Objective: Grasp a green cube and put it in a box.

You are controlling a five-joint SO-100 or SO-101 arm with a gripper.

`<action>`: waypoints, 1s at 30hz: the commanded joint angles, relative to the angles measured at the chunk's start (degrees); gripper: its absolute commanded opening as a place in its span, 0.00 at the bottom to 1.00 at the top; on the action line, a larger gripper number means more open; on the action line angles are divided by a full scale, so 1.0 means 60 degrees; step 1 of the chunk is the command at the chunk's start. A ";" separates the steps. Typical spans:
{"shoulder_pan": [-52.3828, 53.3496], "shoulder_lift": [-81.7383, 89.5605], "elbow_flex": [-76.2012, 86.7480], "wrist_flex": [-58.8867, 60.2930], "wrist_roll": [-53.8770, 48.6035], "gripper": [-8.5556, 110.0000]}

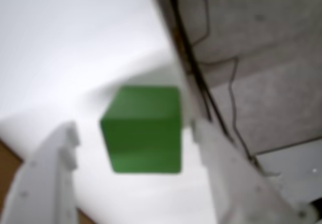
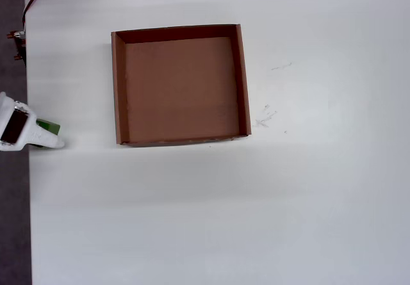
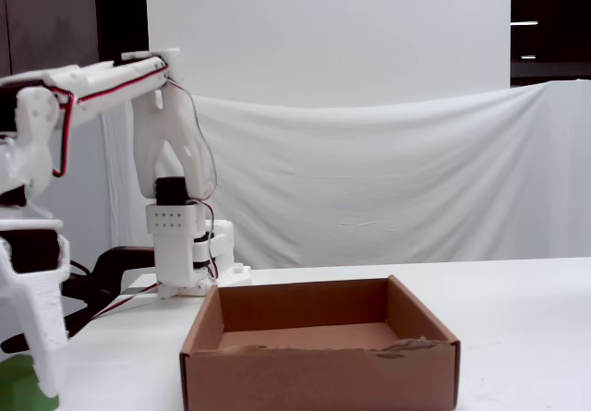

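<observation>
Green cube [image 1: 143,131] sits between the two white plastic fingers [image 1: 53,168] in the wrist view, blurred, matte faces, edges soft. Fingers are spread; a gap shows on the left side of the cube, and the right finger lies close against its edge, contact not clear. Gripper [image 1: 133,136] not clenched on it.

Overhead view: cube [image 2: 49,128] at the far left edge of the white counter [image 2: 256,202], mostly covered by the gripper [image 2: 45,138]. Box [image 2: 179,134], brown cardboard, shallow, square, low upright walls, stands well apart to the right, nothing between them.

Fixed view: box [image 3: 319,365] near centre, front wall slightly ragged at the rim. White draped cloth [image 3: 388,180] behind; red and black wires run along the white arm [image 3: 111,88].
</observation>
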 commanded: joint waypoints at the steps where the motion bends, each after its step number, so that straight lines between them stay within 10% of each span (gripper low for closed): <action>1: -0.0103 0.0073 -0.0527 -0.0059 0.0029 0.32; 30: -0.0205 -0.0015 -0.0381 -0.0073 0.0029 0.22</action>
